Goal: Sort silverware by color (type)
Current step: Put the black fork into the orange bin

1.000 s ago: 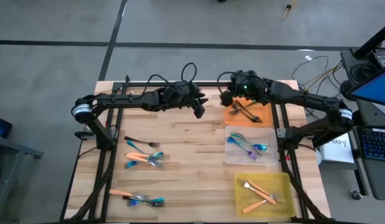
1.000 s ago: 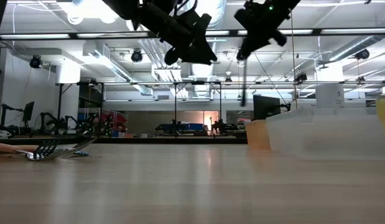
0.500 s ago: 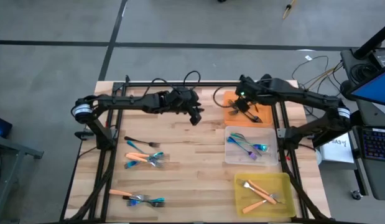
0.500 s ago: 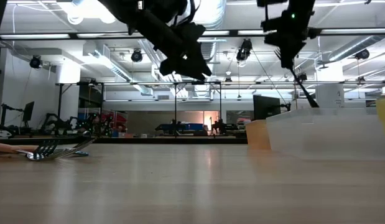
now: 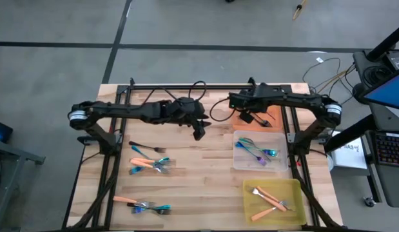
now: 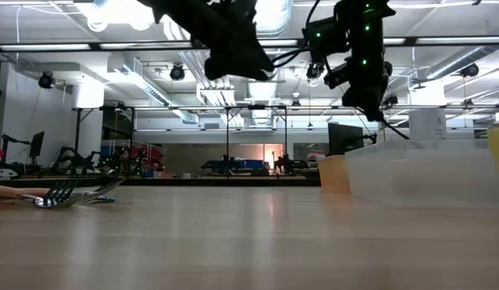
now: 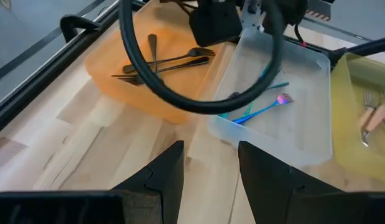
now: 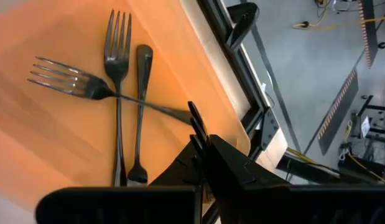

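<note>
My right gripper (image 5: pixel 249 117) hangs over the orange tray (image 5: pixel 271 115) at the far right, shut on a dark fork (image 6: pixel 392 128). Three dark forks (image 8: pixel 117 93) lie crossed in that tray. My left gripper (image 7: pixel 211 174) is open and holds nothing. It hovers over the table's middle (image 5: pixel 198 132), high up in the low view (image 6: pixel 241 60). Loose forks lie flat on the left half: a dark one (image 5: pixel 147 148), an orange and blue bunch (image 5: pixel 151 165) and another bunch (image 5: pixel 144 205) near the front edge. My right gripper pinches the dark fork between its two shut fingers, coming from above. A slim dark end (image 8: pixel 194 119) sticks out past the fingertips. In the low view the fork (image 6: pixel 392 128) slants down from the fingers, clear of the table, with its lower end behind the clear tray's rim.
The clear tray (image 5: pixel 241 161) holds blue forks (image 5: pixel 256 151). The yellow tray (image 5: pixel 251 209) holds orange forks (image 5: pixel 270 196). A black cable (image 7: pixel 180 99) loops in front of the left wrist camera. Black frame rails (image 5: pixel 292 138) run along the table's sides. Bare wood lies between the loose forks and the trays.
My right gripper has come down over the orange tray, its wrist swinging toward the table's left. The dark fork in it has tipped from hanging upright to slanting. My left gripper has drifted toward the near edge and slightly left, away from the trays.
</note>
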### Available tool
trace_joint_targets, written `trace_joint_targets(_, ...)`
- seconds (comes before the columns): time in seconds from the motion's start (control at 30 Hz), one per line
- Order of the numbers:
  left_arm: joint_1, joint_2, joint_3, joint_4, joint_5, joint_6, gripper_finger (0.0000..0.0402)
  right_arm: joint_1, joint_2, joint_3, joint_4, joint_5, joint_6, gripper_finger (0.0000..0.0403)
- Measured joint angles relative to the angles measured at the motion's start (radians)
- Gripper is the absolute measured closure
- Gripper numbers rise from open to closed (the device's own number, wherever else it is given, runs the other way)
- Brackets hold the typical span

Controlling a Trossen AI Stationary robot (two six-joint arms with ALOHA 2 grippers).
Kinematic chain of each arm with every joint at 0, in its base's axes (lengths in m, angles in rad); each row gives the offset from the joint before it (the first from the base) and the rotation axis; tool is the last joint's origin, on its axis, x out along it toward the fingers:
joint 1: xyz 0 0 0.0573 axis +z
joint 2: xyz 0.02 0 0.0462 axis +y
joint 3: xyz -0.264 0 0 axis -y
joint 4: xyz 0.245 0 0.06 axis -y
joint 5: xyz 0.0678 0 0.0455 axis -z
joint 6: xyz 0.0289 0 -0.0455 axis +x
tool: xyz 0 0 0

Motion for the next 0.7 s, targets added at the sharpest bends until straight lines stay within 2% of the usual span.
trace_joint_targets(0.2, -0.005, -0.106, 0.0, -0.141, 0.0, 0.01, 0.0269, 0.001, -0.015, 0.0, 0.0, -0.008, -0.007, 0.0389)
trace_joint_targets(0.37, -0.008, -0.195, -0.001, -0.34, 0.0, -0.004, 0.0269, 0.001, -0.056, 0.0, 0.003, -0.037, -0.001, 0.036)
trace_joint_targets(0.5, -0.024, -0.25, -0.031, -0.475, 0.0, -0.072, 0.0269, 0.001, -0.081, 0.0, 0.012, -0.094, 0.0, 0.033)
trace_joint_targets(0.7, -0.075, -0.339, -0.156, -0.654, -0.001, -0.243, 0.0269, 0.001, -0.104, 0.0, 0.031, -0.095, 0.002, 0.0289)
